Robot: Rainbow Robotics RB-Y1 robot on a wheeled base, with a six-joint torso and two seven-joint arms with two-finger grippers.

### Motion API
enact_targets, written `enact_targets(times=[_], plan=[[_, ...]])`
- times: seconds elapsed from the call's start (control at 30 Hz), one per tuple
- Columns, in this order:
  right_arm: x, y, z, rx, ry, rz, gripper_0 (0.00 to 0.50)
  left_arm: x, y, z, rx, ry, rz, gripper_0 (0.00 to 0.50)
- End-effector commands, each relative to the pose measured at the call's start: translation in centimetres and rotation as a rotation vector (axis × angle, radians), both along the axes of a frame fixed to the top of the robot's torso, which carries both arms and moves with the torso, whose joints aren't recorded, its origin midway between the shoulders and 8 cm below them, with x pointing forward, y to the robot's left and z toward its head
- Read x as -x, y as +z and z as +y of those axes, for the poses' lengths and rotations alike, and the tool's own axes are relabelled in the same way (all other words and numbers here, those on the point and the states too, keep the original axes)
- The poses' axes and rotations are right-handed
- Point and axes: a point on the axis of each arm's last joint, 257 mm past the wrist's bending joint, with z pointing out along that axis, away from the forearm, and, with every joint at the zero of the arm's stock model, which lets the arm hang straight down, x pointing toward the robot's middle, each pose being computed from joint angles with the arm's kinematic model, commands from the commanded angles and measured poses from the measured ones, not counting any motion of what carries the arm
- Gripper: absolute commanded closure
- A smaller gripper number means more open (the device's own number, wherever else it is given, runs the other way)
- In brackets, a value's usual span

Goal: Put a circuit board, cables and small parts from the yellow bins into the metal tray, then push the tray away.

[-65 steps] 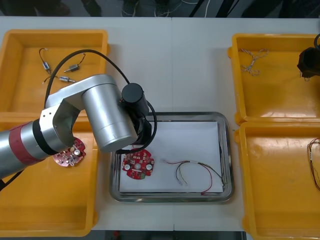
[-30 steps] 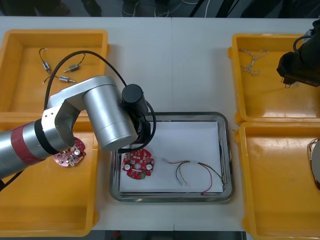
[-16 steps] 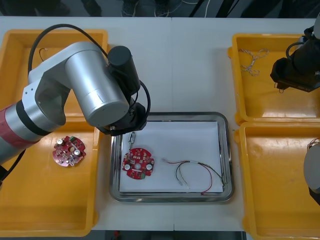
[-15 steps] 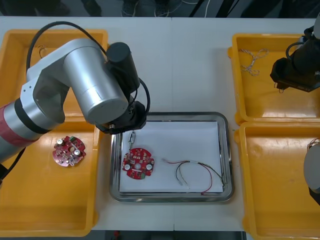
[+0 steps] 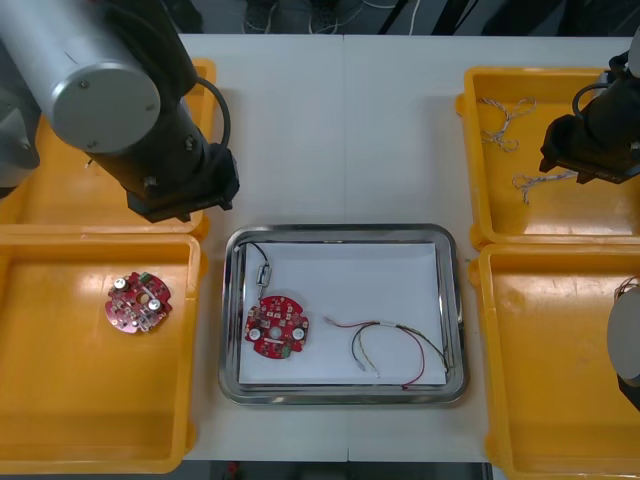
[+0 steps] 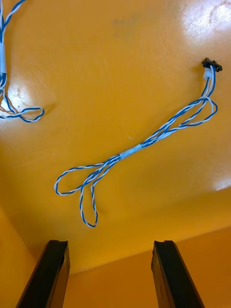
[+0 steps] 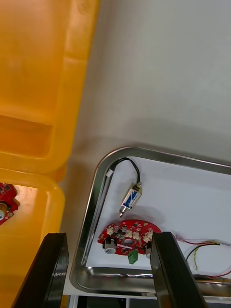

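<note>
My right gripper [image 6: 110, 274] stands open over the far right yellow bin [image 5: 480, 215], above a twisted blue and white cable [image 6: 130, 154] lying loose on the bin floor. That cable [image 5: 540, 182] lies just left of the right arm's black wrist [image 5: 592, 145]. My left gripper [image 7: 108, 272] is open and holds nothing, raised above the tray's far left corner. The metal tray [image 5: 455, 300], white inside, holds a round red circuit board [image 5: 277, 325], a small metal part [image 5: 265, 277] with a black lead, and a red and yellow cable [image 5: 390, 350].
A second blue and white cable [image 5: 505, 120] lies deeper in the far right bin. Another circuit board [image 5: 138, 300] sits in the near left bin [image 5: 100, 440]. The left arm's big silver body [image 5: 110, 90] covers the far left bin. A cable end [image 5: 630, 290] shows in the near right bin.
The left arm rose and drew back to the far left, leaving the small metal part in the tray. The right gripper opened, and a blue and white cable now lies beside it.
</note>
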Motion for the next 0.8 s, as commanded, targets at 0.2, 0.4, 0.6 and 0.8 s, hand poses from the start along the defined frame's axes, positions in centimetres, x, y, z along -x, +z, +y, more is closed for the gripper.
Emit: enact_targets(times=[0.2,0.4,0.6,0.8], plan=[[-0.9,4.2,-1.7,-0.04,-0.097,-0.09,0.0,-3.6,4.9,5.9,0.016,0.117,-0.068,0.0],[-2.5,7.1,-1.3,-0.102,-0.158,-0.103,0.0,-5.4,5.7,9.0,0.049,0.218,-0.08,0.0],[-4.0,9.4,-0.9,-0.169,-0.26,-0.112,0.0,-7.1,5.8,11.5,0.08,0.31,-0.089,0.0],[-5.2,10.1,-2.1,-0.2,-0.38,-0.132,0.0,-9.2,5.1,13.8,0.114,0.401,-0.107,0.0]])
